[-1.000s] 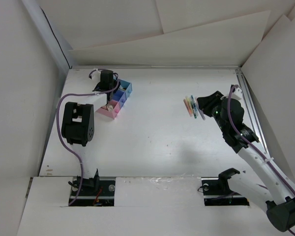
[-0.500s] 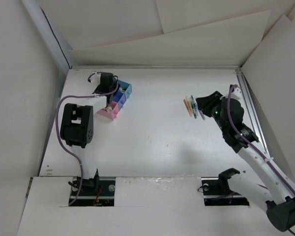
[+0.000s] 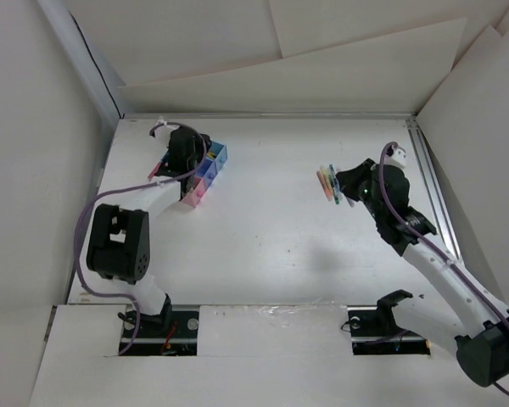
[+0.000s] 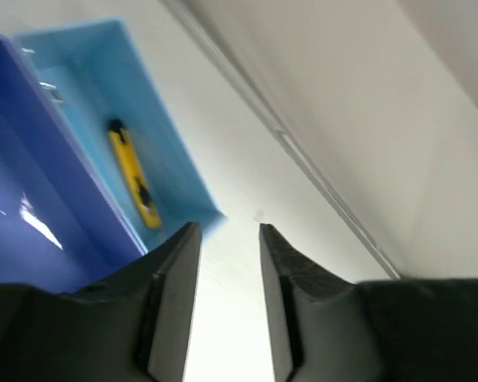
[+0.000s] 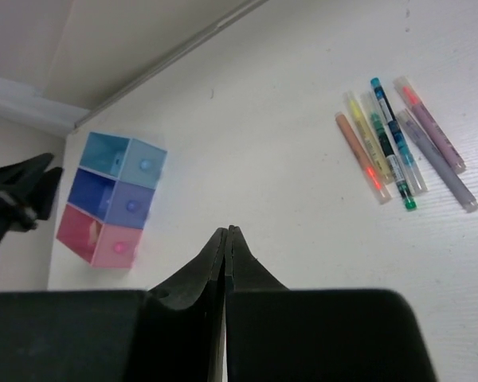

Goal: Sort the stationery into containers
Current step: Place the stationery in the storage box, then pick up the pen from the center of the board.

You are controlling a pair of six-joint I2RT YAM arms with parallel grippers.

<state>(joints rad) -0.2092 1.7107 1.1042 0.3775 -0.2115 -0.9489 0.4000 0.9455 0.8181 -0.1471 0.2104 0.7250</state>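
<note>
Top external view: one pincer by the bins, one by the pens

On the white table three little bins sit joined in a row at the far left. The left pincer hangs right over them. In the left wrist view its two fingers are a little way apart, with a narrow gap and nothing between them. Past the fingers you can see into the light blue bin. A small yellow piece lies on its floor. The dark blue bin touches its side.

In the right wrist view, the pink bin is at the other end of the row. A bunch of pens lies side by side on the table, well apart from the bins. None of them is in a bin. The right pincer is squeezed tight shut, finger against finger, and holds nothing. From above, it is just beside the pens.
</note>
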